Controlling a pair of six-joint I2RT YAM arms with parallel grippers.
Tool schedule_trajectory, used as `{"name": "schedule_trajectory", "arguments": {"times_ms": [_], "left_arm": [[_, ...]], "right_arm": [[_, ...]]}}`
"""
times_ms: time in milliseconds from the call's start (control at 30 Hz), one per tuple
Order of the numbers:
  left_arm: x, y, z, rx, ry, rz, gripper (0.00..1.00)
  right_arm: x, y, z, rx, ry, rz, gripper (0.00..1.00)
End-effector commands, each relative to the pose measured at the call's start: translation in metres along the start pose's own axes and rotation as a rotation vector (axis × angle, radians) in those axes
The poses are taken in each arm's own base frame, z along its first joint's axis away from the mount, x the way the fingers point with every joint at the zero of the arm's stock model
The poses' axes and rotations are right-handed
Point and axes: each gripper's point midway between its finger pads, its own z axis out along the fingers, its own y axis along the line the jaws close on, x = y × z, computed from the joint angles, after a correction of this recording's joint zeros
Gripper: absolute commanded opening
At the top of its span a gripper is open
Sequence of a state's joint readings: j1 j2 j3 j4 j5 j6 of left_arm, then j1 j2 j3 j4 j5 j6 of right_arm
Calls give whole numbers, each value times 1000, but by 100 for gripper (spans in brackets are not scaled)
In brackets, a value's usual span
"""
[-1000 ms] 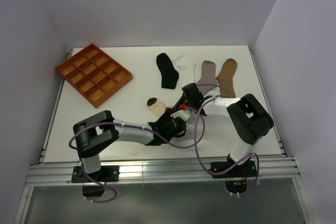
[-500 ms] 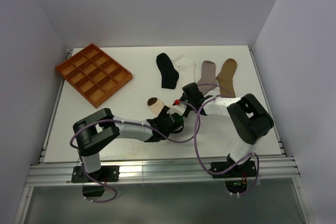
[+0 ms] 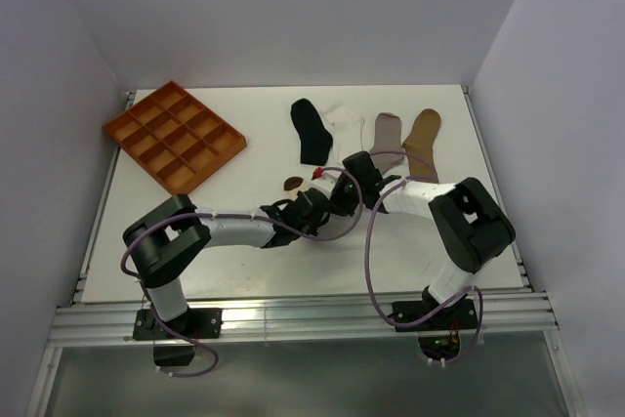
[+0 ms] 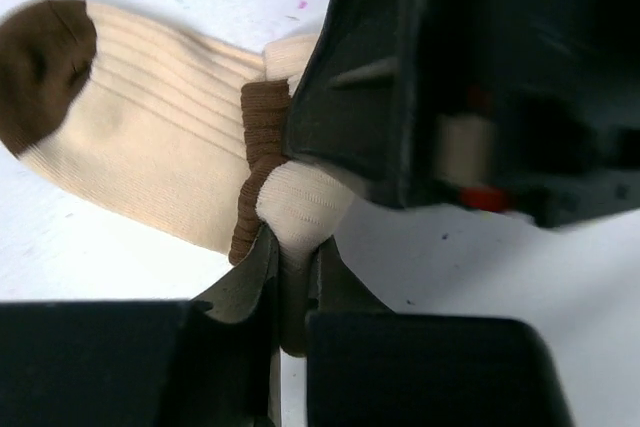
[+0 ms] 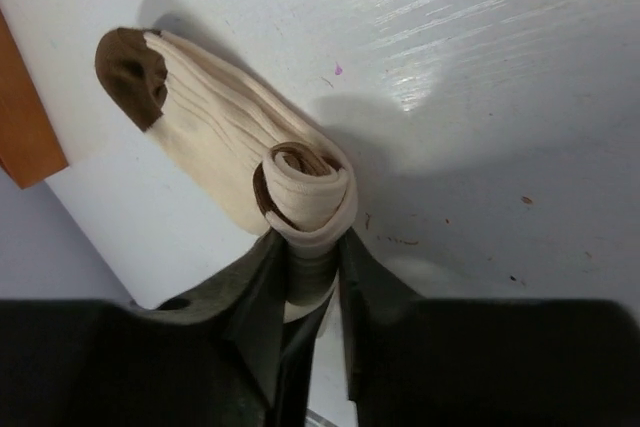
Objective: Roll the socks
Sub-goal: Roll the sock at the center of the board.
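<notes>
Top external: both arms [image 3: 332,198] at sock [image 3: 293,183]

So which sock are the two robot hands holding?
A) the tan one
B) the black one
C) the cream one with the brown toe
C: the left hand and the right hand both pinch the cream sock, its cuff end curled into a roll.

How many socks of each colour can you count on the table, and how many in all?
cream and brown sock: 1
black sock: 1
white sock: 1
grey sock: 1
tan sock: 1
Total: 5 socks
</notes>
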State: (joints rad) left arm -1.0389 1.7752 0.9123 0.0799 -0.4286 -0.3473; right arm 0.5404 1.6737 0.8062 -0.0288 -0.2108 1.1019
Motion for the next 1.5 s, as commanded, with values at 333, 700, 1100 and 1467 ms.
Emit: {"name": "schedule_trajectory", "arguments": {"times_ms": [333,700,1100,1467], "left_arm": [[33,-12,-6,421,438,-354,0],[29,-2,4,529,568,-612,1],[39,0,13,552,633,-674,0],[38,1,18,572,629,-739,1]], "right_arm": [[-35,12,-48,-44,-228,-38,60],[-20,-5,-30,-81,-236,59,60],[-27,5,-16,-124,-271,98,60],[-10,-19,6,-40,-213,113,58]]}}
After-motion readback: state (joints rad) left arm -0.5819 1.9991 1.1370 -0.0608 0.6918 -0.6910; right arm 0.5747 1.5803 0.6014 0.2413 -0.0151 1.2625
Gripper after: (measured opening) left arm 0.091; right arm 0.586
